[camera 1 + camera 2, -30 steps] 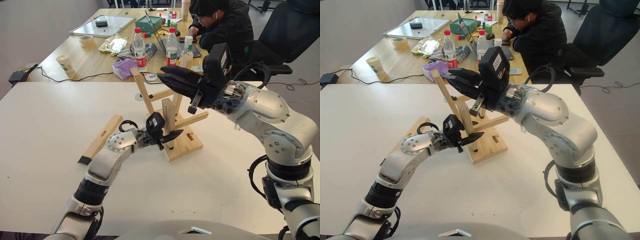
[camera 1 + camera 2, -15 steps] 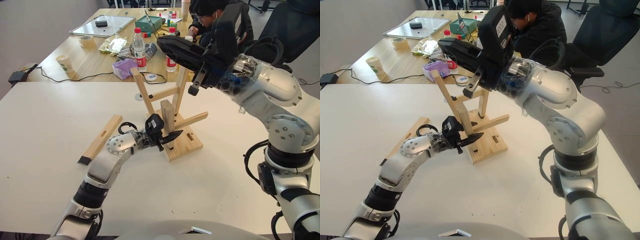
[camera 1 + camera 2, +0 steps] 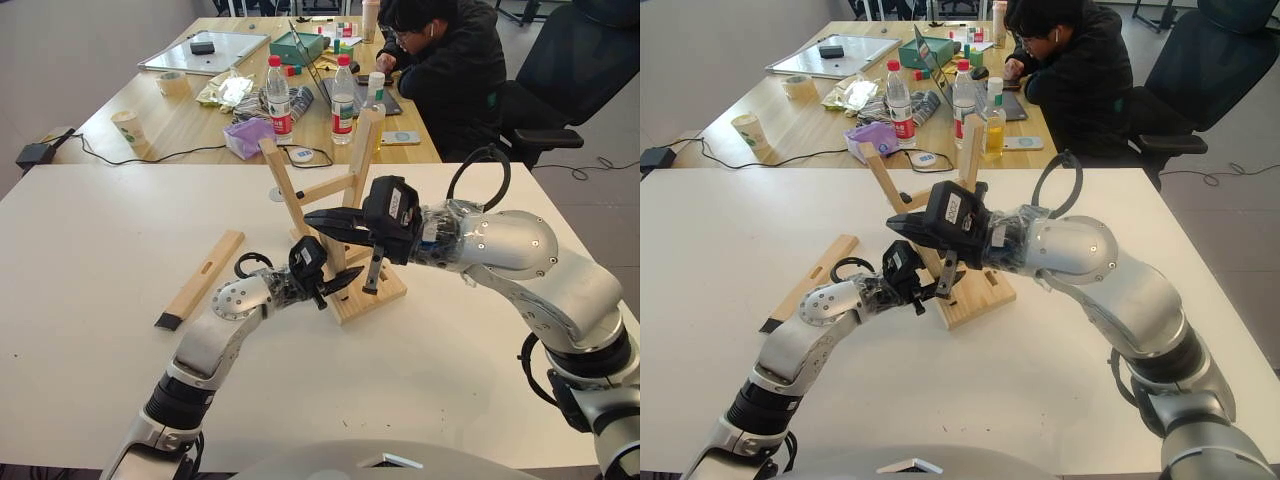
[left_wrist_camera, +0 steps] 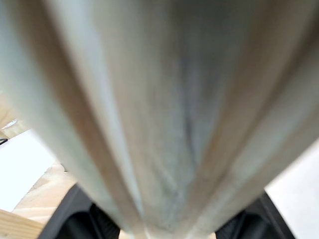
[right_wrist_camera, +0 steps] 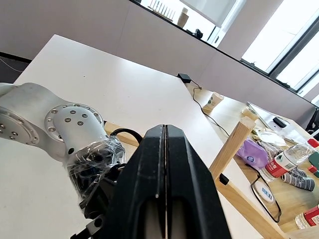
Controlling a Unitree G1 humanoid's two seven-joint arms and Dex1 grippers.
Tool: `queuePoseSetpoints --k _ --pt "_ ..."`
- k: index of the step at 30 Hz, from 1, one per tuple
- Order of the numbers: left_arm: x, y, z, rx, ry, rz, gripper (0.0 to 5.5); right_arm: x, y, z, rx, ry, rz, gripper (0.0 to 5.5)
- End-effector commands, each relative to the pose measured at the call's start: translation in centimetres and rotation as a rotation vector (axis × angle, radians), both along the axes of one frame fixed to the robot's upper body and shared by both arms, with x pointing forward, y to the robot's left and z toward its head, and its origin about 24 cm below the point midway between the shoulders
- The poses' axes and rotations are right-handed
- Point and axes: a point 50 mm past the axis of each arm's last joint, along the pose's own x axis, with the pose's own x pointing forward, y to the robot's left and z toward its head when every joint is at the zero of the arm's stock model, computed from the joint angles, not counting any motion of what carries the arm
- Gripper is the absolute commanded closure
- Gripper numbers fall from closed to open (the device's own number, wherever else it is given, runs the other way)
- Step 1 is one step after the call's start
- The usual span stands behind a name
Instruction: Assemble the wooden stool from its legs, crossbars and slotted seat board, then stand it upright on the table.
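Your left tool (image 3: 340, 280) is pinching the upright leg (image 3: 335, 255), with your pressed-together right tool (image 3: 318, 217) hovering at its 12 o'clock.

Water bottle (image 3: 279, 95), purple pouch (image 3: 247, 137), paper cup (image 3: 129, 127), tape roll (image 3: 174, 83) on far wooden table (image 3: 180, 115); black office chair (image 3: 570, 70) behind.

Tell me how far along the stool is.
Partly done: two legs joined by a crossbar rise from the seat board, which rests on the table. In hand: the left gripper clamps another leg at the board; the right gripper hovers shut above. Left: the loose piece, then standing it upright.
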Motion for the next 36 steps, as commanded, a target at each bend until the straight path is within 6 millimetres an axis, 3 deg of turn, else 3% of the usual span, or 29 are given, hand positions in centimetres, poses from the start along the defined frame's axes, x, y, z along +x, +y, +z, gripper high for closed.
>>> queuePoseSetpoints --k 1,5,9,12,17,20,24,28,31,36 --pt "-2.8 1.2 -6.7 0.125 0.343 0.039 3.47 1.3 -0.4 2.5 0.189 0.119 -0.036 5.5" --pt "-2.7 1.3 -6.5 0.126 0.338 0.039 3.47 2.0 -0.5 7.4 0.446 0.089 -0.045 5.5" --pt "-2.7 1.2 -6.5 0.125 0.337 0.04 3.47 1.8 -0.5 7.7 0.415 0.076 -0.055 5.5" --pt "-2.6 1.1 -6.4 0.124 0.334 0.034 3.47 1.6 -0.5 4.3 0.248 0.136 -0.068 5.5" --pt "-2.6 1.2 -6.4 0.127 0.335 0.031 3.47 0.8 -1.8 -5.3 -0.178 0.293 -0.116 5.5" --pt "-2.5 1.1 -6.4 0.127 0.334 0.03 3.47 0.3 -2.3 -7.6 -0.265 0.298 -0.121 5.5" --pt "-2.4 1.2 -6.4 0.128 0.331 0.032 3.47 0.5 -2.1 -6.8 -0.211 0.266 -0.116 5.5" --pt "-2.0 1.3 -5.8 0.107 0.268 0.045 3.47 1.7 -1.9 -2.6 0.027 0.24 -0.135 5.5" --pt "-1.4 1.6 -4.6 0.072 0.216 0.038 3.47 3.2 -3.0 0.7 0.18 0.22 -0.179 5.5" --pt "-0.4 2.2 -2.9 0.028 0.163 0.026 3.47 4.1 -4.7 3.2 0.24 0.145 -0.254 5.5"
